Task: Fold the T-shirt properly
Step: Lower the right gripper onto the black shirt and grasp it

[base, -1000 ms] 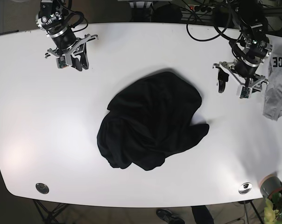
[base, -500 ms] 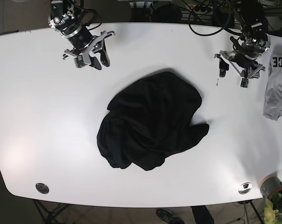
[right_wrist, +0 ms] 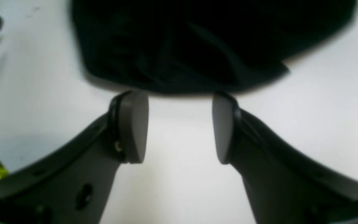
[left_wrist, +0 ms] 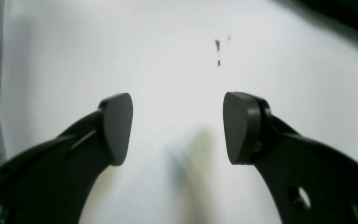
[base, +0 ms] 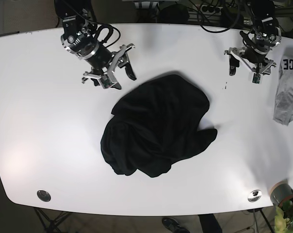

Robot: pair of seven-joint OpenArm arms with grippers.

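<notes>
Black T-shirt (base: 158, 126) crumpled mid-table (base: 30, 121), unfolded. Right gripper (base: 116, 72) has swung in from far corner to shirt's upper edge, jaws apart, empty: first grasp likely. Left gripper (base: 244, 64) retreated, spread wide, empty.

bare table (base: 40, 121) around crumpled T-shirt (base: 156, 126)

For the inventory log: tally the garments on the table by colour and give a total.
Black: 1, the crumpled black T-shirt in the middle of the white table.
Grey: 1, the light grey printed garment at the table's edge, beside the left gripper.
Total: 2 garments.
</notes>
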